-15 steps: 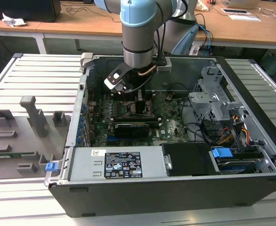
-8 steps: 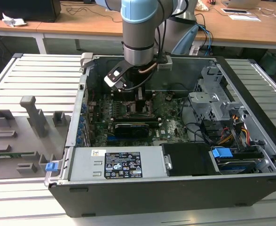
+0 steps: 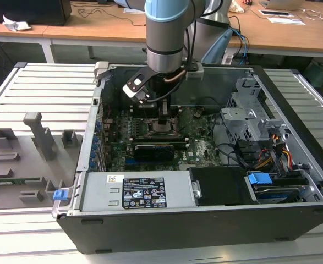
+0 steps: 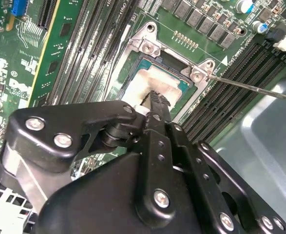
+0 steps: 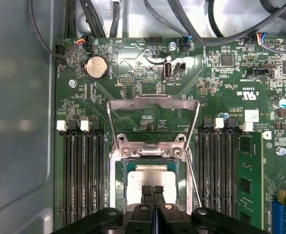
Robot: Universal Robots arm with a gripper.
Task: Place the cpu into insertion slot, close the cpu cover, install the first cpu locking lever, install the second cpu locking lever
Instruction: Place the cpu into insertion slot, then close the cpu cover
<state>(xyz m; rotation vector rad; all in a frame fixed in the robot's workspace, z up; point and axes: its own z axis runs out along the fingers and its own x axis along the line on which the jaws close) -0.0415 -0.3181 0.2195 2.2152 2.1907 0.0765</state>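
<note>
**Hand** (image 5: 153, 189): 2 black fingers clenched together, nothing seen between them. The tips sit over the middle of the cpu (image 5: 150, 171); whether they touch it cannot be told.

**Cpu:** lies flat in the insertion slot (image 5: 114, 185), pale face up. Step 1 judged done.

**Cpu cover** (image 5: 152, 101): stands open on its hinge, clear of the chip. Not yet closed.

**Locking lever** (image 5: 194, 181): 1 thin rod beside the slot, unlatched. Whether a 2nd is raised cannot be told.

**Outstanding:** steps 2 to 4.

**Motherboard** (image 5: 220, 87): green, inside the open computer case (image 3: 205, 220).

**Hidden:** in both wrist views the hand's body covers 1 edge of cpu and slot.
</note>
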